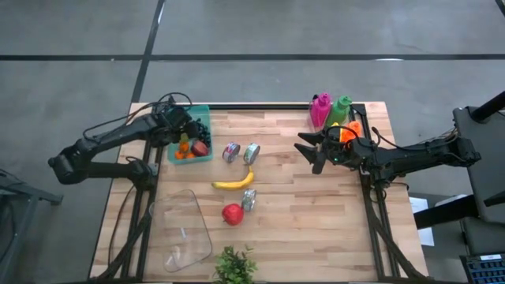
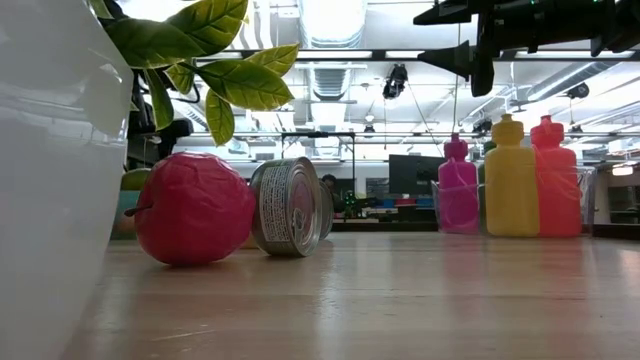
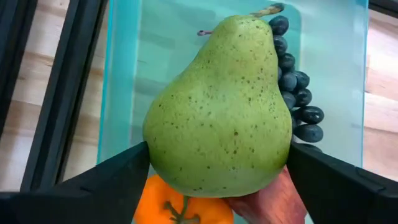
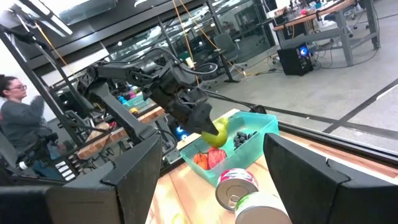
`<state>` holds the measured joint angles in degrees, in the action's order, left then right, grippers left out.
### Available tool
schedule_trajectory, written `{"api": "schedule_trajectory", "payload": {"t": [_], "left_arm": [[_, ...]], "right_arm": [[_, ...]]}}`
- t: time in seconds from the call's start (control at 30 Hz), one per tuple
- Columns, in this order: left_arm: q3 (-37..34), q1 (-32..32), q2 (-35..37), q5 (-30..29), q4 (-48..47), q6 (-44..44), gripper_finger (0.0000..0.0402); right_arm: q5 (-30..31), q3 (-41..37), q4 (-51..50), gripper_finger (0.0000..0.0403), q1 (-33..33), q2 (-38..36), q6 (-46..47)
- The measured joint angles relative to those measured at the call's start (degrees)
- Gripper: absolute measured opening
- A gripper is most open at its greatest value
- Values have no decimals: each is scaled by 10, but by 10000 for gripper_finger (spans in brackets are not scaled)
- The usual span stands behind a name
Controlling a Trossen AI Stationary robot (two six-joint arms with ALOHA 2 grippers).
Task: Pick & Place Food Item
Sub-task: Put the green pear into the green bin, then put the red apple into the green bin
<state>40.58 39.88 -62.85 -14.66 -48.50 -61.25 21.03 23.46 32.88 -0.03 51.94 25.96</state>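
Note:
A green speckled pear (image 3: 221,106) sits between the fingers of my left gripper (image 1: 181,131), right over the teal bin (image 1: 202,114) at the table's far left. The bin holds dark grapes (image 3: 292,81), an orange fruit (image 3: 180,202) and a red fruit (image 3: 267,202). The right wrist view shows the pear (image 4: 216,133) at the left gripper's fingertips, just above the bin (image 4: 258,127). My right gripper (image 1: 309,150) stands open and level over the table's right half, with nothing between its fingers. My left gripper pinches the pear's wide lower body (image 3: 155,146) between its two fingers, one on each side. The fingers come from above, slanting down into the bin. The stem end (image 3: 267,10) points away from the gripper. Whether the pear rests on the fruit below, I cannot tell.
A banana (image 1: 233,183), a red apple (image 1: 232,214) and three tins (image 1: 230,152) (image 1: 251,153) (image 1: 249,199) lie mid-table. Coloured bottles (image 1: 330,110) stand at the far right. A clear container (image 1: 185,229) and a plant (image 1: 235,266) are near the front edge.

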Motion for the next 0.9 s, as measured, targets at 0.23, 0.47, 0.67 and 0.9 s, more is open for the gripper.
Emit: {"api": "schedule_trajectory", "payload": {"t": [0.23, 0.47, 0.67, 0.9], "left_arm": [[0, 0, 0, -1, -1, 0, 394], [0, 0, 0, 9, 0, 0, 393], [28, -11, 17, 31, 19, 59, 393], [36, -113, 73, 44, 91, 122, 393]], "right_arm": [[0, 0, 0, 276, 0, 0, 0], [0, 0, 0, 276, 0, 0, 0], [0, 0, 0, 276, 0, 0, 0], [0, 0, 0, 276, 0, 0, 0]]}}
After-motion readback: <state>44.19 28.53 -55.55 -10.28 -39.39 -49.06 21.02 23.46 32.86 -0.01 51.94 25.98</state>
